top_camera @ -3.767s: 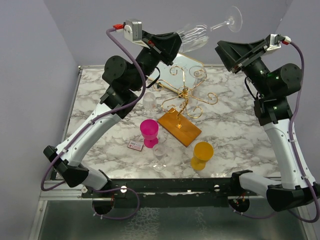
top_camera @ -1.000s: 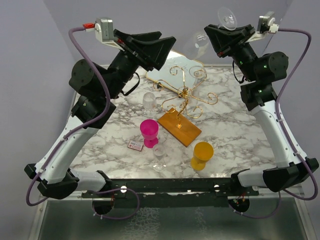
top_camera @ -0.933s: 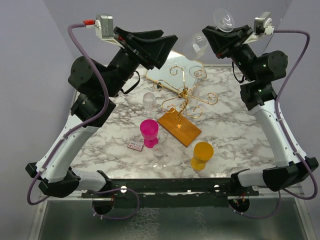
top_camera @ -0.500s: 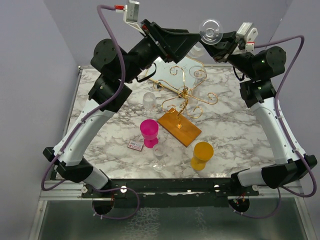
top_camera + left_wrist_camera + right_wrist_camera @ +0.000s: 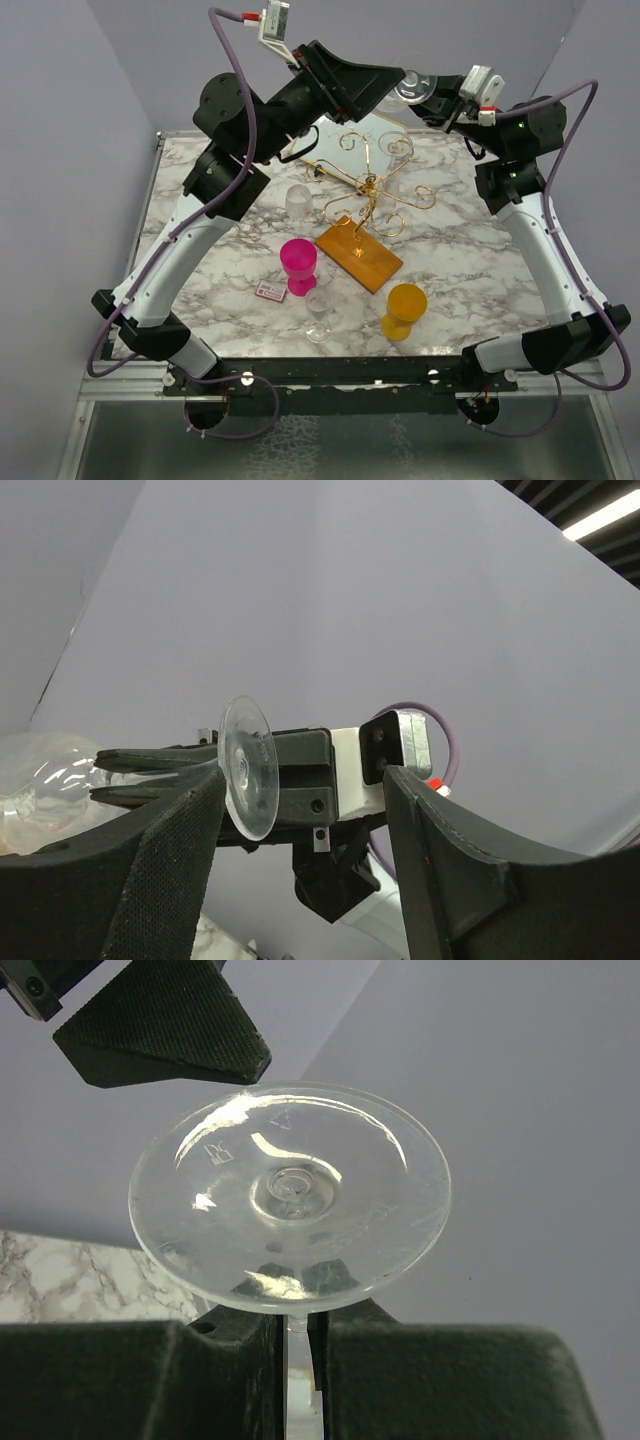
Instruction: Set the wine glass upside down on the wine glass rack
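The clear wine glass (image 5: 412,86) is held high above the back of the table, lying roughly sideways. My right gripper (image 5: 434,97) is shut on its thin stem just below the round foot (image 5: 290,1195). In the left wrist view the foot (image 5: 247,765) faces me edge-on and the bowl (image 5: 40,780) points away to the left. My left gripper (image 5: 392,84) is open, its two fingers on either side of the foot and not touching it. The wine glass rack (image 5: 371,192), gold wire on an orange-brown base (image 5: 360,256), stands below at mid-table.
A gold-framed mirror (image 5: 372,128) lies behind the rack. A pink cup (image 5: 298,262), a clear stemmed glass (image 5: 319,312), a yellow cup (image 5: 405,308), a clear tumbler (image 5: 299,200) and a small card (image 5: 271,291) stand on the marble table (image 5: 470,270).
My left arm has moved slightly and turned, bringing its open fingers around the glass foot. My right gripper has turned the glass and shifted it left.
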